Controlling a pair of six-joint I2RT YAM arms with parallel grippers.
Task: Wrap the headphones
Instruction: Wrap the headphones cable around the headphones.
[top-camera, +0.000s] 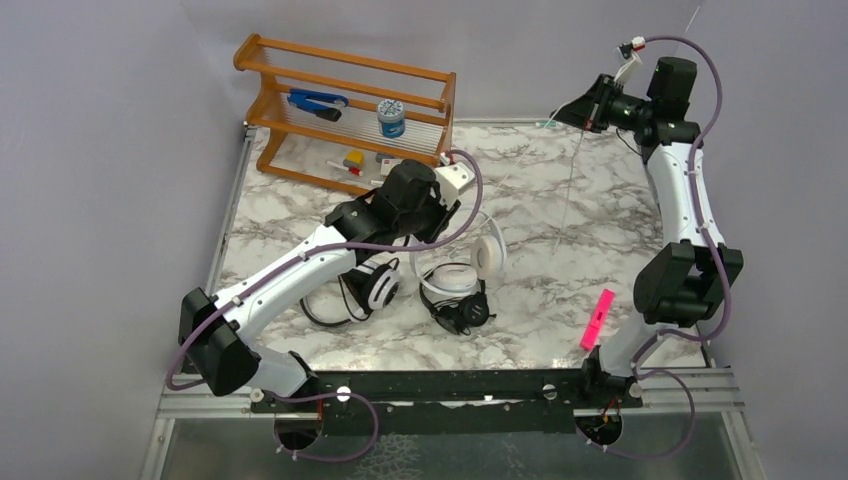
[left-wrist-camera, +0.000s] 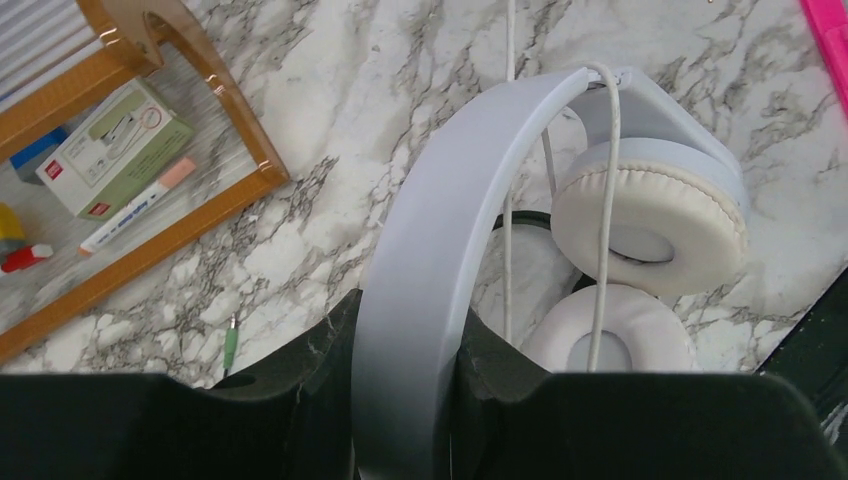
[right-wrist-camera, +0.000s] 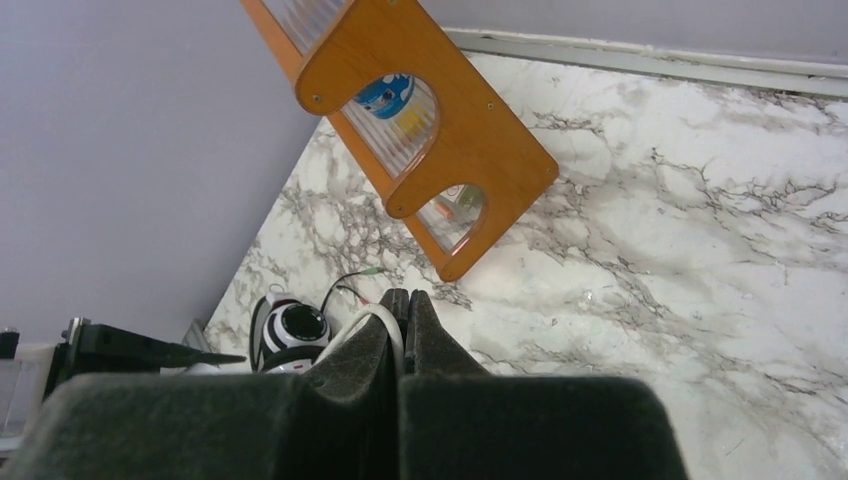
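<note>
The left tool (left-wrist-camera: 405, 345) grips the white headphones (left-wrist-camera: 650, 215) by the headband (left-wrist-camera: 420, 250); the right tool (right-wrist-camera: 403, 310) pinches their cord (top-camera: 572, 185), hanging slack between them for winding.

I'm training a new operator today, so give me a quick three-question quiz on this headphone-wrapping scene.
1. Fill in: the wooden rack stands at the far-____ corner of the table.
2. True or false: the left gripper clamps the headband of the white headphones.
3. The right gripper, raised high, pinches: A) nothing B) a white cord C) the rack.
Key: 1 left; 2 true; 3 B.
</note>
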